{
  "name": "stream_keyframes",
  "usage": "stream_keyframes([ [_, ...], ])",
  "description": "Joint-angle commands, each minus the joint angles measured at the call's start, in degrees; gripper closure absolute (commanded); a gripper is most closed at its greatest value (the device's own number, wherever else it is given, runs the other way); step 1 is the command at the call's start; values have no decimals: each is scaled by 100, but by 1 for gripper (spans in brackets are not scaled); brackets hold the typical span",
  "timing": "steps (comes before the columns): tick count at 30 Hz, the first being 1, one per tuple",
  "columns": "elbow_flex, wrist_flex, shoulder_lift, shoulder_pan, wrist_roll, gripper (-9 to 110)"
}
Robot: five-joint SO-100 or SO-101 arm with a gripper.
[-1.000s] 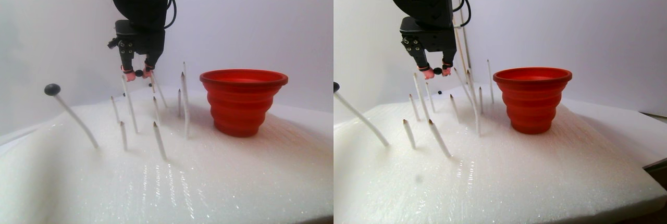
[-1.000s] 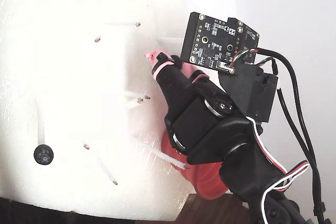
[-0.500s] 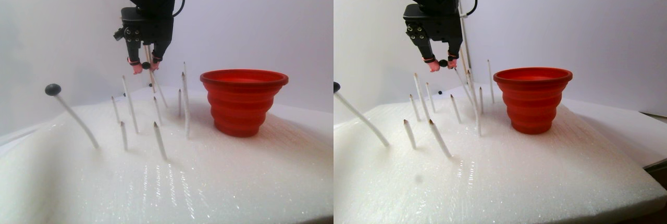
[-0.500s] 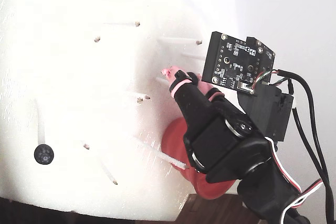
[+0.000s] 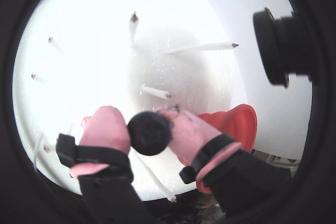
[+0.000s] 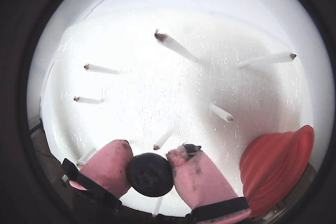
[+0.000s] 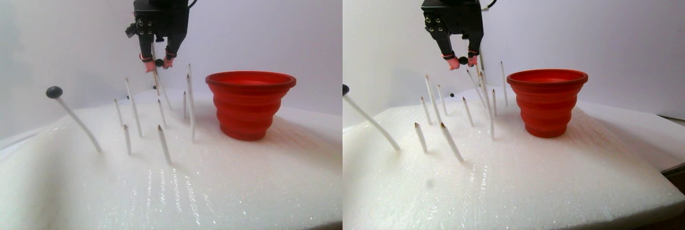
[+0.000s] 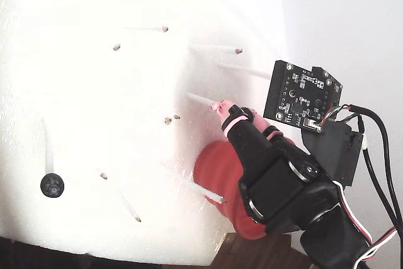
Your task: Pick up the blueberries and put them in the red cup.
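1. Pinching a berry [image 6: 149, 174] between its pink pads, the gripper [image 7: 159, 63] hangs above the sticks [image 7: 134, 107].
2. The cup [image 7: 250, 104] stands to its right in the stereo pair view, lower down.

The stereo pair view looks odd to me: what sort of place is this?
Probably a hobby or lab test bench: a white foam slab stuck with thin white sticks, a red cup, and a small robot gripper holding a dark berry.

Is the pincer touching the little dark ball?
Touching. In both wrist views the pincer has its pink fingertips pressed against both sides of the blueberry, no gap.
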Motion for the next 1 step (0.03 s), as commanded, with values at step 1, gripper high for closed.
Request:
stream_keyframes([
  [1,-9,44,721,44,26,90],
])
